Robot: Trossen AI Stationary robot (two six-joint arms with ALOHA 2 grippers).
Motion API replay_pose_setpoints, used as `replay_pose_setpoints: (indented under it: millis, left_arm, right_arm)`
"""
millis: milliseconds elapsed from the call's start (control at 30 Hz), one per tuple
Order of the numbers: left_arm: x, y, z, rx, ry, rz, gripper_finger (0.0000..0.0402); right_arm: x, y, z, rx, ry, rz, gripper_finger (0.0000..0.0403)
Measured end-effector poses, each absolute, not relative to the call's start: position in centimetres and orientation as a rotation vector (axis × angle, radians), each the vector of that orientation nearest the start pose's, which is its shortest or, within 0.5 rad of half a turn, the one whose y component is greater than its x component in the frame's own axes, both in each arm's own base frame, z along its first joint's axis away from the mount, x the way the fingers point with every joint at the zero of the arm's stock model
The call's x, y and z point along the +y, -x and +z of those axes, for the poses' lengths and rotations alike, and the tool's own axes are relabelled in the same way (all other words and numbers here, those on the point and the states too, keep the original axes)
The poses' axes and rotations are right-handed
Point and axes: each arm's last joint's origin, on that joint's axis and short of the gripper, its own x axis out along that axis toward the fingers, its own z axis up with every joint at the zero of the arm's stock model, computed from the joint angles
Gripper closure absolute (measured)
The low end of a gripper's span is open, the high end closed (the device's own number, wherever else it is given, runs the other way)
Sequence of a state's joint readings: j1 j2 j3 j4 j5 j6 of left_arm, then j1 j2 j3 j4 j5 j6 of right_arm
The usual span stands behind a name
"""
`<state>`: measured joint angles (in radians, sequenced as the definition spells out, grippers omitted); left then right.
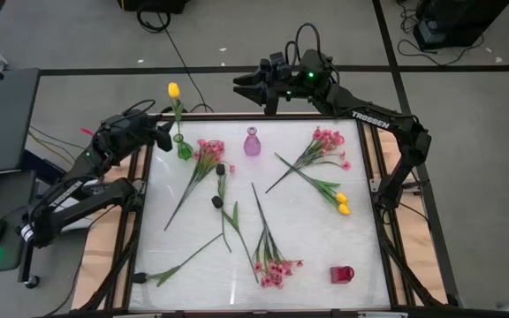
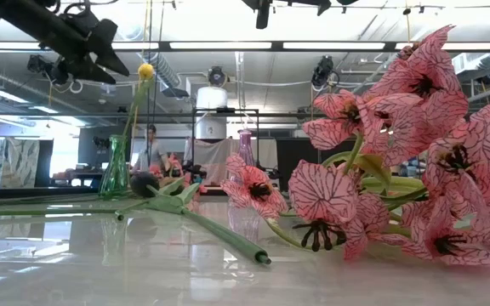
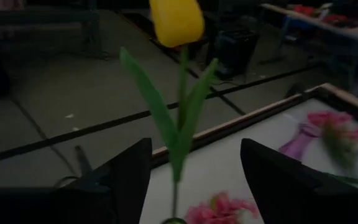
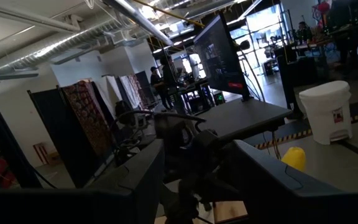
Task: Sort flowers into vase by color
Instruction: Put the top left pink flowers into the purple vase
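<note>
Left gripper (image 3: 194,171) open, fingers clear either side of yellow tulip (image 1: 173,90) standing in green vase (image 1: 183,147) just ahead, apparently released; right gripper (image 1: 246,86) parked open behind the table, holding nothing.

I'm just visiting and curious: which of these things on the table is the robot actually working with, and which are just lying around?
Part of the job:
- yellow tulip standing in the green vase
- pink vase
- red vase
- pink flower sprays
- two yellow tulips lying flat
- dark tulips
- left hand, open beside the green vase

Just lying about:
- cables on the floor
</note>
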<state>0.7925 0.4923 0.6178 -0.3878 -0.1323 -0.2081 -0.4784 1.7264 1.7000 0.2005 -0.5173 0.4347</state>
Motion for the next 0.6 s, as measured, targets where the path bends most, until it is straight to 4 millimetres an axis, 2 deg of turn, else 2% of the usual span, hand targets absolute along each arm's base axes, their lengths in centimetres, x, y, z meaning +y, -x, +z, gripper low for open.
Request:
replay_pose_setpoints:
  millis: [233, 600]
  left_arm:
    - [7.6, -7.5, 29.6, 0.104, 0.376, 0.82, 0.015]
    - [6.6, -7.9, 29.7, 0.049, 0.682, 0.531, 0.015]
  right_arm:
    - [-17.1, -36.1, 43.4, -0.142, -0.351, 0.071, 0.0207]
    - [-17.1, -36.1, 43.4, -0.142, -0.351, 0.072, 0.0207]
